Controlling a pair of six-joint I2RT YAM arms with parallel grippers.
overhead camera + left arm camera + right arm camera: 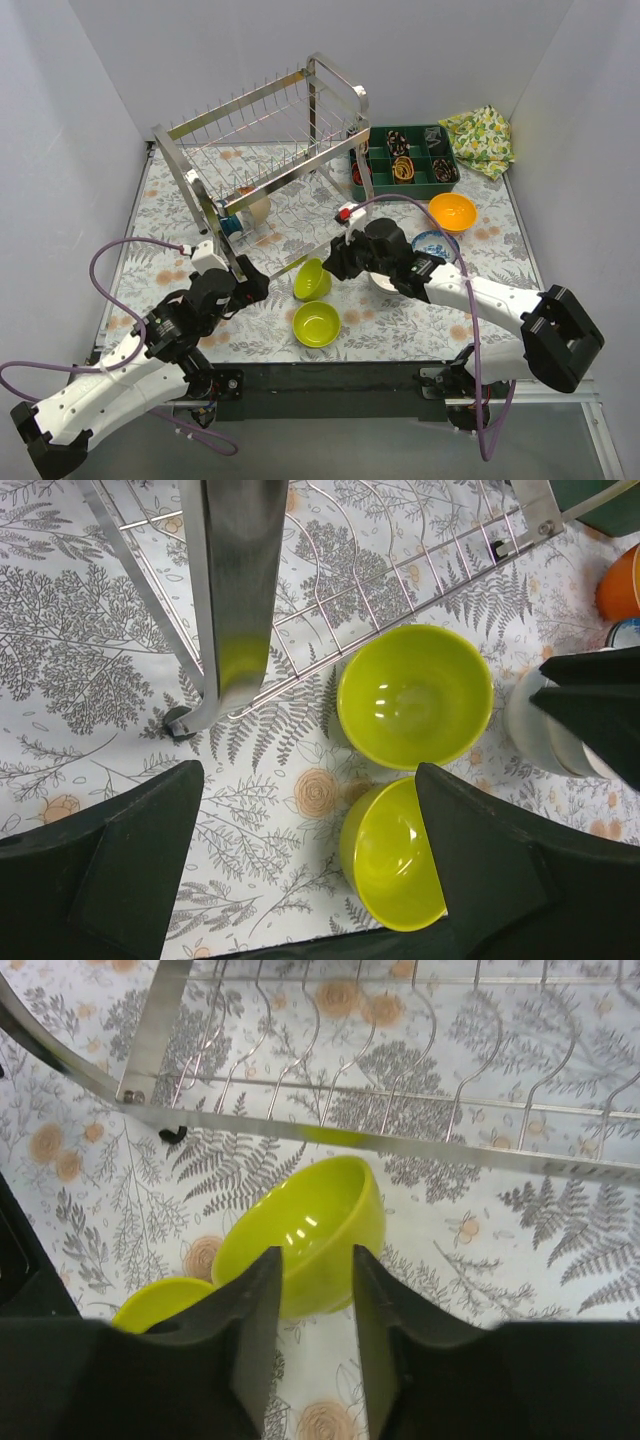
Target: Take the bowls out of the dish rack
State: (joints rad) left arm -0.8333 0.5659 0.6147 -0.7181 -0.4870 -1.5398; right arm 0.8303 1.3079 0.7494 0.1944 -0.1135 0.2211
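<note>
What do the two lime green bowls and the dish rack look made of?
Lime green bowls: smooth, glossy, even colour, sharp light spots inside; glazed ceramic or hard plastic, I cannot tell which. Dish rack: polished metal, probably steel; its flat bar mirrors the bowls' green and the thin wires shine.

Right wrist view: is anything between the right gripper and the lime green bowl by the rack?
Nothing visible does. The lime green bowl sits directly ahead of the right gripper, just past its parted fingertips. The dish rack bar lies beyond it.
</note>
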